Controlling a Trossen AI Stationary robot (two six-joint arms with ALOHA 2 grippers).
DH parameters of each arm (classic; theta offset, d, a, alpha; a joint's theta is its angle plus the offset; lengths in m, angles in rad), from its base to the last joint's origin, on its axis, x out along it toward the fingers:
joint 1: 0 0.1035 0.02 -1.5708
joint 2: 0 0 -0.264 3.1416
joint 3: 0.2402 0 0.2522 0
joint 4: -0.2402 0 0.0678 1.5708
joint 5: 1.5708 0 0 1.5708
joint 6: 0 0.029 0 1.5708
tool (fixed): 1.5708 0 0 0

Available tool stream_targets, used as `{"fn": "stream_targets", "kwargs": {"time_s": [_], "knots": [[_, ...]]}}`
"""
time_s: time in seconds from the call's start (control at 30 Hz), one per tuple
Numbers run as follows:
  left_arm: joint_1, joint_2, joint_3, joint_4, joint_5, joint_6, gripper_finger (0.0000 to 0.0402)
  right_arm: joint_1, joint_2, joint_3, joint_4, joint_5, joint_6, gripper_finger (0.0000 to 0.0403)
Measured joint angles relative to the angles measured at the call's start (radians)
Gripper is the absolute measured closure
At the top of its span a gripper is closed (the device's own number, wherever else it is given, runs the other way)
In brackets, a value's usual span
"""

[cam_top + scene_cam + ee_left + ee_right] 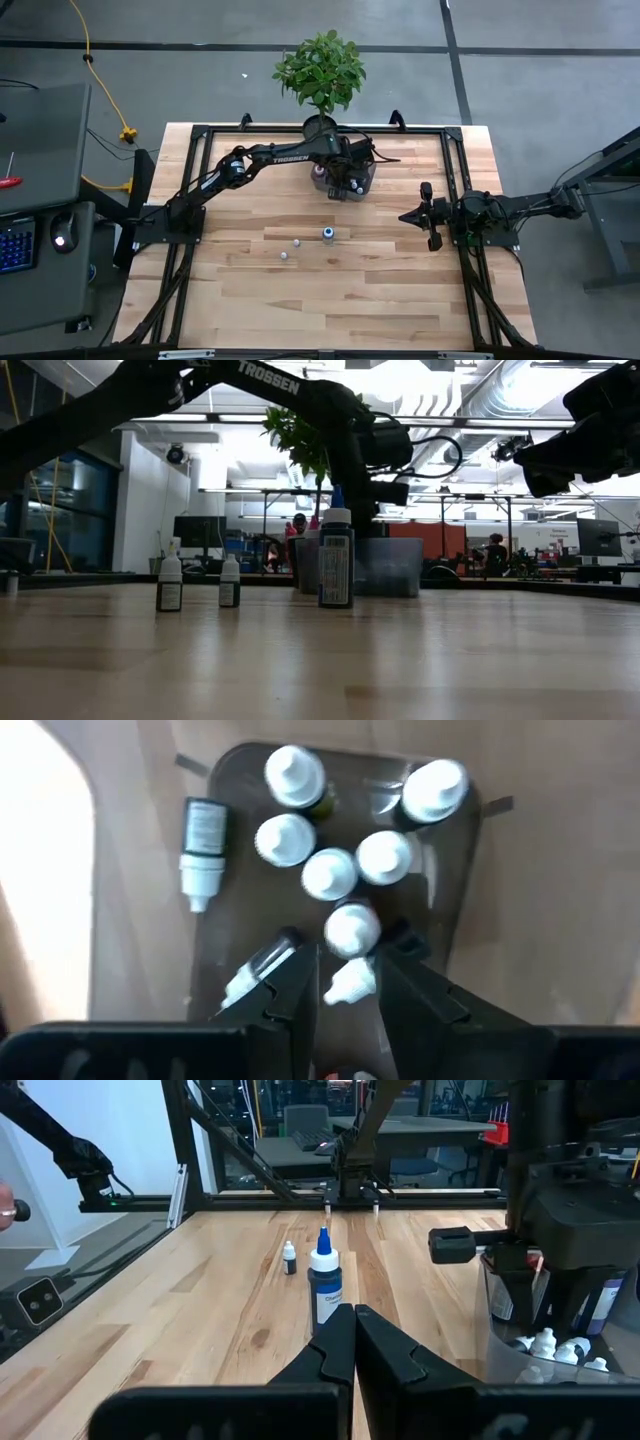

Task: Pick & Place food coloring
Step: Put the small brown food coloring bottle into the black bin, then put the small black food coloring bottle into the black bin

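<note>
A clear plastic bin [368,181] stands at the table's far middle and holds several white-capped food coloring bottles [330,872]. One of them lies on its side [201,850]. My left gripper [348,982] reaches down into the bin and is opening around one small bottle. On the bare table stand a larger blue-capped bottle [328,233] [336,560] [324,1285] and two tiny white-capped ones [296,241] [283,255] [170,575]. My right gripper [412,215] [353,1318] hovers shut near the table's right side, pointing left. My left gripper has a tiny bottle's white cap [350,982] between its two fingers [298,982], coming from above and pointing down into the bin. The cap sits tilted, with its tip slanting aside. The bottle's body is hidden, and I cannot tell whether it rests on the bin's floor.
A potted plant [320,70] stands at the far edge, just behind the bin. Black frame rails [455,180] run along the table's sides. Bare wood spreads across the near half of the table [330,300]. People and desks show in the room beyond.
</note>
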Motion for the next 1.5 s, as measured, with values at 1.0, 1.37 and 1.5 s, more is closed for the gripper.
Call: {"fn": "stream_targets", "kwargs": {"time_s": [1.0, 1.37, 1.5], "knots": [[-0.083, -0.208, 0.109, -0.175, 0.067, -0.045, 0.0304, 0.0, 0.0, 0.0, 0.0, 0.0, 0.0, 0.04], [-0.183, -0.342, 0.109, -0.508, 0.167, -0.117, 0.0304, 0.0, 0.0, 0.0, 0.0, 0.0, 0.0, 0.04], [-0.229, -0.371, 0.08, -0.508, 0.296, -0.119, 0.0305, 0.0, 0.0, 0.0, 0.0, 0.0, 0.0, 0.04]]}}
